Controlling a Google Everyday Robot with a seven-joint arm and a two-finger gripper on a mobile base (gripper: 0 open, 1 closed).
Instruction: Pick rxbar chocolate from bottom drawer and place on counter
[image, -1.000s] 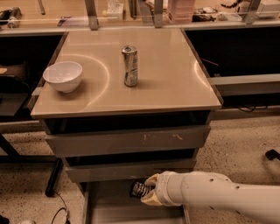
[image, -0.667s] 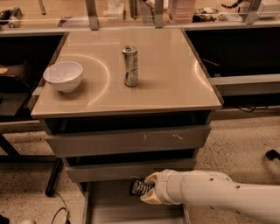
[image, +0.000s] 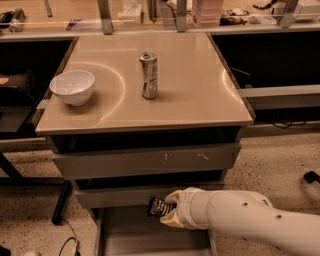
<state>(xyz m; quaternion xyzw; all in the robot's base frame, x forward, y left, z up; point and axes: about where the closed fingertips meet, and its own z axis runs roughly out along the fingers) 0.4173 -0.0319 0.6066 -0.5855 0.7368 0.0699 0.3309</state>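
The white arm's two-finger gripper (image: 165, 211) is hanging at six o'clock in the view, jaws narrowed and pinching one end of the small flat black wrapped rxbar chocolate (image: 157, 205), which is hovering just above the open grey metal bottom drawer (image: 130, 235). On the glossy beige counter (image: 195, 95), a tall silver drink can (image: 148, 75) is standing near the centre, with a round white bowl (image: 72, 86) sitting at its nine o'clock.

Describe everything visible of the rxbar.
The rxbar is a small, flat, dark wrapped bar with pale lettering, glossy like foil. It sits tilted in the jaws of the gripper, one end sticking out leftward, above the open bottom drawer and just below the middle drawer front. Only the gripper appears to touch it.
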